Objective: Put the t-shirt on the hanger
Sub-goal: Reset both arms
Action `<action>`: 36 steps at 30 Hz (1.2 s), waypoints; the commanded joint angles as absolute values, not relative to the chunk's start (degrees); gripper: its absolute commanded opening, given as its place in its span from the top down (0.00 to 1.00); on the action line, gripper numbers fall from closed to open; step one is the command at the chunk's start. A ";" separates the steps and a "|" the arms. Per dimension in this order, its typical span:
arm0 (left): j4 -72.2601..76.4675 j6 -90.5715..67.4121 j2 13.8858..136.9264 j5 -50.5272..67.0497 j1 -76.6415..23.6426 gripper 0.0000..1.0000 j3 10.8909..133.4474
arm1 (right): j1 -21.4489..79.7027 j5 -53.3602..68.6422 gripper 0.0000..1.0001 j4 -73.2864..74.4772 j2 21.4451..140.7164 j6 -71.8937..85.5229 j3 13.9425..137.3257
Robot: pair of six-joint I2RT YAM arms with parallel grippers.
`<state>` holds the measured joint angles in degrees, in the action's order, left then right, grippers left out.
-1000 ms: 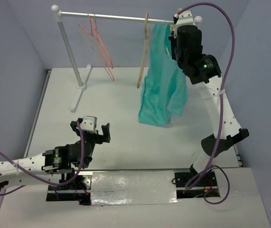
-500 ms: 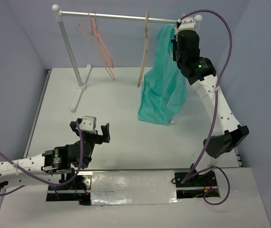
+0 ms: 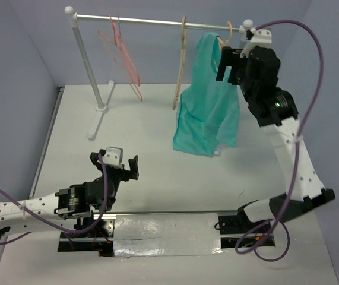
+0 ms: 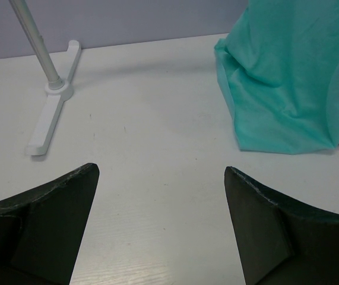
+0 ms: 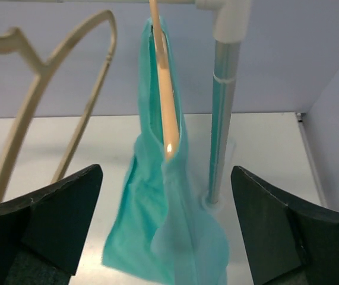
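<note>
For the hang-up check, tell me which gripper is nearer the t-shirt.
Right. The right gripper is open beside the t-shirt, up by the rail. The left gripper is held high above the table, well apart from it.

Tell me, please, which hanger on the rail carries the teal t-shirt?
The pale cream hanger at the right end of the rail carries the t-shirt; the tan hanger beside it and the pink hangers further left hang bare.

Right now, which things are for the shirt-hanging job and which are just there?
Job: teal-green cloth t-shirt; pale cream hanger inside it.
Just there: empty tan hanger; thin pink hangers.
</note>
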<state>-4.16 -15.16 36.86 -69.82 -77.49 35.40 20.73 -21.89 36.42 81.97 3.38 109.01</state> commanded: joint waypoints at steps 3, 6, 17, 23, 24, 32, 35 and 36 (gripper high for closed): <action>2.72 -11.78 35.60 -71.89 -77.52 0.01 33.58 | 22.23 -14.51 0.00 35.16 69.01 11.07 99.60; 3.69 -10.73 36.03 -71.54 -77.52 0.01 33.14 | 28.72 -15.38 0.00 33.84 65.05 11.61 93.71; 1.58 -11.17 37.09 -73.04 -77.43 0.01 34.37 | 53.17 -22.06 0.00 23.23 53.89 19.58 68.87; 4.48 -9.49 35.60 -70.23 -77.43 0.01 32.70 | 55.28 -19.35 0.00 16.27 42.64 24.70 51.70; 4.48 -9.49 35.60 -69.70 -77.52 0.01 32.70 | 55.28 -17.68 0.01 14.61 39.84 24.18 49.42; 5.01 -9.32 35.95 -69.96 -77.43 0.01 32.26 | 55.28 -13.02 0.00 1.84 32.08 22.15 33.31; 5.62 -8.96 35.86 -69.79 -77.43 0.01 31.99 | 55.37 -12.22 0.00 2.11 32.26 21.36 33.40; 5.89 -8.88 35.77 -69.61 -77.43 0.01 31.91 | 55.28 -12.39 0.00 2.02 32.08 21.10 32.88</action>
